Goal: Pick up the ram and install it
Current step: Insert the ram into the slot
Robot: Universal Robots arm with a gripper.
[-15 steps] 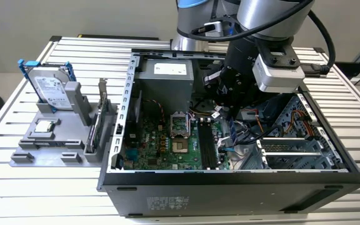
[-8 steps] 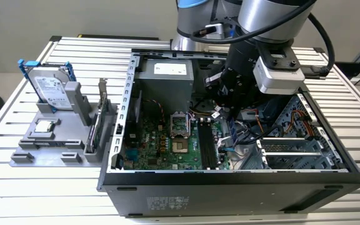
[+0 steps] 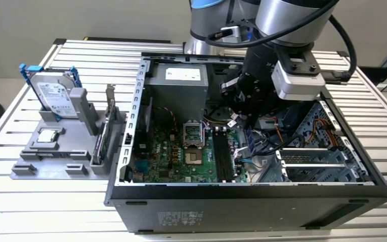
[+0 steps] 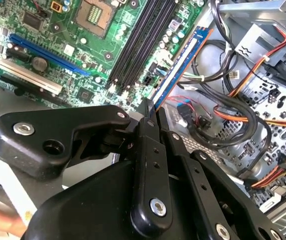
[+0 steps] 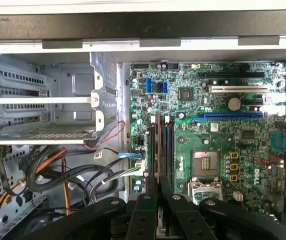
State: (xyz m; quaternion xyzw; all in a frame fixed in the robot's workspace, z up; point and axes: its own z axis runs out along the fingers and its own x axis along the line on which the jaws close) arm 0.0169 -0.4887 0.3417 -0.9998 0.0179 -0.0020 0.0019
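Jaws are clamped on the ram [image 4: 181, 66], holding it edge-on over the black memory slots [image 4: 135, 42] inside the computer case [image 3: 247, 212]. Pickup is complete; the stick appears not yet seated.

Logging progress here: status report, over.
Gripper shut on the ram. Stick edge-on over the memory slots, seating unclear. Cables beside, not across the slots.
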